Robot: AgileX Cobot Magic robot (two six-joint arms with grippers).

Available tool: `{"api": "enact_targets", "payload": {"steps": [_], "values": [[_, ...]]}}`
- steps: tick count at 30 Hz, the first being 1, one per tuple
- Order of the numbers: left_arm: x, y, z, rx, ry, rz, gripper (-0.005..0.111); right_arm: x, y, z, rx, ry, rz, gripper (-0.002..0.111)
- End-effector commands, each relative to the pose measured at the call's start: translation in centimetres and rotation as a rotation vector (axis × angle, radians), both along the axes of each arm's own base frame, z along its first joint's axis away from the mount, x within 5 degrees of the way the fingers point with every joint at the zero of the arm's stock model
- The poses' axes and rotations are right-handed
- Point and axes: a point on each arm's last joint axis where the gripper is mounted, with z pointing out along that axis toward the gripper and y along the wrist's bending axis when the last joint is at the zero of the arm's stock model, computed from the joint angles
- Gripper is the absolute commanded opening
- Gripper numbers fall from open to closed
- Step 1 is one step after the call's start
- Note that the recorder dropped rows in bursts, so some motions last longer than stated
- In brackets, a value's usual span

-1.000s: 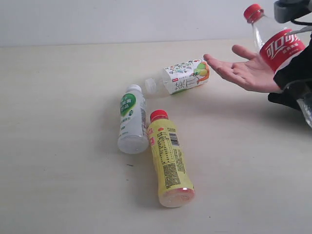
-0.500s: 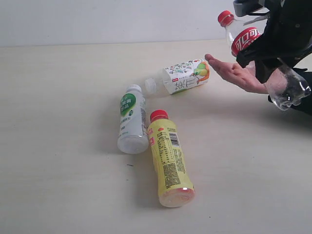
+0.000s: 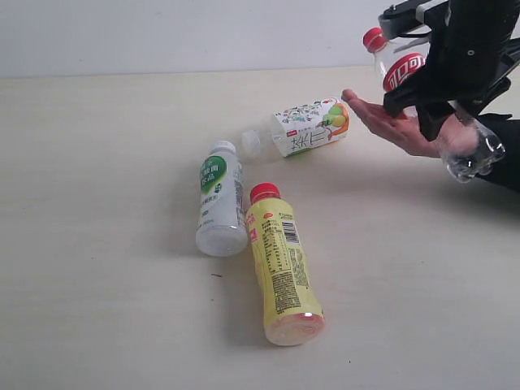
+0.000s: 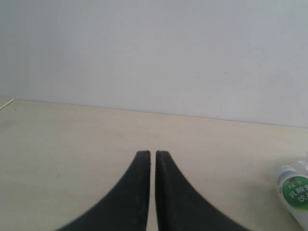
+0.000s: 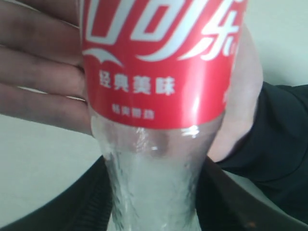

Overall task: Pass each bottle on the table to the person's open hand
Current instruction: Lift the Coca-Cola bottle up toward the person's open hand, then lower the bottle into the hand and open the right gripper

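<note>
3 bottles lie on their sides on a pale beige tabletop (image 3: 97, 244), and a 4th is held in the air at the far right.

Nearest is the yellow bottle (image 3: 284, 272), its base toward the viewer and its red cap pointing away. Just beside it on the left lies the white bottle with a green label (image 3: 221, 210), base also toward the viewer.

Farther back lies the squarish clear bottle with a white floral label (image 3: 305, 127), its white cap pointing left. Its other end is near the fingertips of a person's open hand (image 3: 398, 122), which reaches in from the right, palm up, from a dark sleeve.

Over that palm is the clear bottle with a red cap and label (image 3: 398, 69), tilted with its cap up and to the left. The right tool (image 5: 156, 192) is clamped on its clear lower body. Whether the bottle touches the palm cannot be told.

The left tool (image 4: 153, 156) hangs over bare tabletop with its 2 black fingers together, gripping nothing. A plain white wall stands behind.
</note>
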Motion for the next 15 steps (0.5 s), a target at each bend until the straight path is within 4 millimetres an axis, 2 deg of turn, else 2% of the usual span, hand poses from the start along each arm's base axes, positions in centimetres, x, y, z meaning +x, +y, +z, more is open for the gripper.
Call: {"api": "enact_targets", "payload": {"steps": [1,6,8,9,10,12,13,15], "values": [[-0.05,-0.01,0.06,-0.008,-0.010,0.001,0.007,0.57,-0.10,-0.35,-0.002,-0.010,-0.016,0.000],[-0.05,-0.01,0.06,-0.008,-0.010,0.001,0.007,0.70,-0.05,-0.34,0.006,-0.026,-0.022,0.000],[-0.05,-0.01,0.06,-0.008,-0.010,0.001,0.007,0.70,-0.05,-0.34,0.006,-0.026,-0.022,0.005],[-0.05,-0.01,0.06,-0.008,-0.010,0.001,0.007,0.70,-0.05,-0.34,0.006,-0.026,-0.022,0.013],[-0.05,-0.01,0.06,-0.008,-0.010,0.001,0.007,0.70,-0.05,-0.34,0.005,-0.026,-0.020,0.016],[-0.05,-0.01,0.06,-0.008,-0.010,0.001,0.007,0.70,-0.05,-0.34,0.005,-0.026,-0.020,0.032],[-0.05,-0.01,0.06,-0.008,-0.010,0.001,0.007,0.68,0.05,-0.34,0.005,-0.026,-0.017,0.043],[-0.05,-0.01,0.06,-0.008,-0.010,0.001,0.007,0.68,0.05,-0.34,0.005,-0.026,-0.017,0.055]]}}
